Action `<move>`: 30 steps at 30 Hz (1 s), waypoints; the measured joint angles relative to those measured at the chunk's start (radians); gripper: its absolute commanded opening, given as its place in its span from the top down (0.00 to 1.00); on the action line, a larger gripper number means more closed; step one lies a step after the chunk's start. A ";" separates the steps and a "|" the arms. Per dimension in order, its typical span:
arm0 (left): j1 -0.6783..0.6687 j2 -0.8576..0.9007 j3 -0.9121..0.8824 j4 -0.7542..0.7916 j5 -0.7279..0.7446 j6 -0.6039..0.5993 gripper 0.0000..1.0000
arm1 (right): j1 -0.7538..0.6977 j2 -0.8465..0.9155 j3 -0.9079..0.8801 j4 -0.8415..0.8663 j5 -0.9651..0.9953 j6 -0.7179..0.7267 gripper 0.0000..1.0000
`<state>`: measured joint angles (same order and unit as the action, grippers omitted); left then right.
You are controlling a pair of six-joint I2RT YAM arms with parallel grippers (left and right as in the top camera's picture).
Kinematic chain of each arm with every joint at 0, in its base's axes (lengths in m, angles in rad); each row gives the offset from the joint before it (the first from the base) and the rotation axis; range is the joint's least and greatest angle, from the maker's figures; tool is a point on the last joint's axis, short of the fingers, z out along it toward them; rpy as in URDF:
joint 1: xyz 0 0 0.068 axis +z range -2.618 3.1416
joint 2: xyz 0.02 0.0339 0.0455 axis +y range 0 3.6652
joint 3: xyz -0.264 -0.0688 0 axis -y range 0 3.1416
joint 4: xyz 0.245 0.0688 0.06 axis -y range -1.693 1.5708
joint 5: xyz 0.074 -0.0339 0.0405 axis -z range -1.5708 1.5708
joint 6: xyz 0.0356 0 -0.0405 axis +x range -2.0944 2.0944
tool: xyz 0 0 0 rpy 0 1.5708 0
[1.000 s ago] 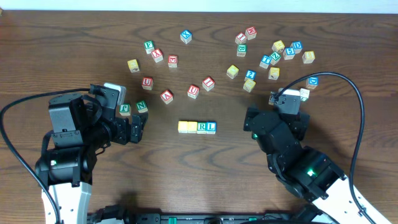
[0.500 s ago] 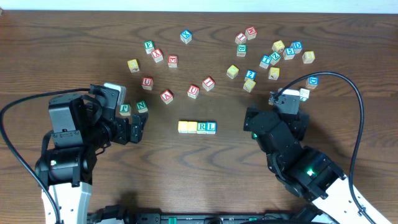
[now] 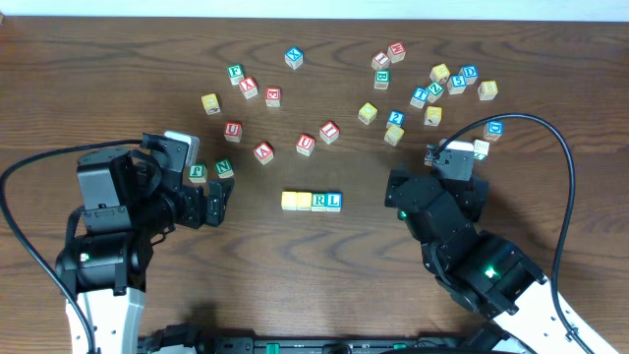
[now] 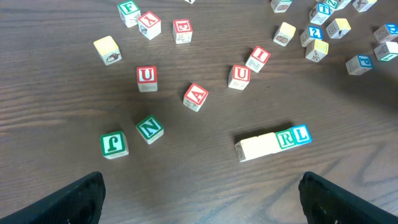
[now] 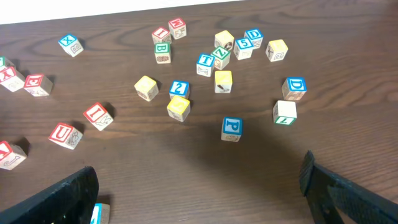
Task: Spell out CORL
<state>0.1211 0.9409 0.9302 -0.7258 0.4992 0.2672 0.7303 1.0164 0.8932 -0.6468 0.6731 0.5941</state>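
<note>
Currently the block row runs nine-to-three o'clock — left gripper off its nine end, right gripper off its three, both with fingers spread apart.

I counted thirty-one letter blocks on the one desk. Four of them made up the row, and the other twenty-seven lay loose. By colour I got eight red-printed blocks, eight blue-printed blocks, seven green-printed blocks and eight yellow blocks. The row held two yellow ones, one green R and one blue L. Among the loose ones I saw two red U's and two E's, one red and one green. One blue block showed clearly only in the two wrist views, so from overhead I counted thirty.
</note>
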 measured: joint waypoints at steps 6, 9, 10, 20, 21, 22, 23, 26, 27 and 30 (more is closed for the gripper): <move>-0.043 -0.016 0.000 -0.003 0.000 0.000 0.02 | 0.000 0.000 0.000 0.000 0.000 0.000 0.01; -0.064 -0.053 0.000 -0.024 -0.002 0.000 0.02 | 0.000 0.000 0.000 0.000 0.000 0.000 0.01; -0.070 -0.076 0.000 -0.031 -0.004 0.000 0.02 | 0.000 0.000 0.000 0.000 0.000 0.000 0.01; -0.084 -0.491 -0.174 0.038 -0.011 0.000 0.02 | 0.000 0.000 0.000 -0.001 0.000 0.000 0.01; -0.084 -0.534 -0.206 0.064 -0.011 0.000 0.02 | 0.000 0.000 0.000 0.000 0.000 0.000 0.01; -0.084 -0.580 -0.237 0.088 -0.012 0.001 0.02 | 0.000 0.000 0.000 -0.001 0.000 0.000 0.01; -0.084 -0.624 -0.268 0.123 -0.011 0.000 0.02 | 0.000 0.000 0.000 0.000 0.000 0.000 0.01; -0.084 -0.732 -0.359 0.254 -0.011 0.000 0.02 | 0.000 0.000 0.000 0.000 0.000 0.000 0.01; -0.084 -0.761 -0.388 0.299 -0.011 0.000 0.02 | 0.000 0.000 0.000 0.000 0.001 0.000 0.01; -0.084 -0.839 -0.482 0.452 -0.011 0.000 0.02 | 0.000 0.000 0.000 0.000 0.000 0.000 0.01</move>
<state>0.0372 0.1020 0.4484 -0.2741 0.4885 0.2672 0.7303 1.0164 0.8932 -0.6468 0.6735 0.5938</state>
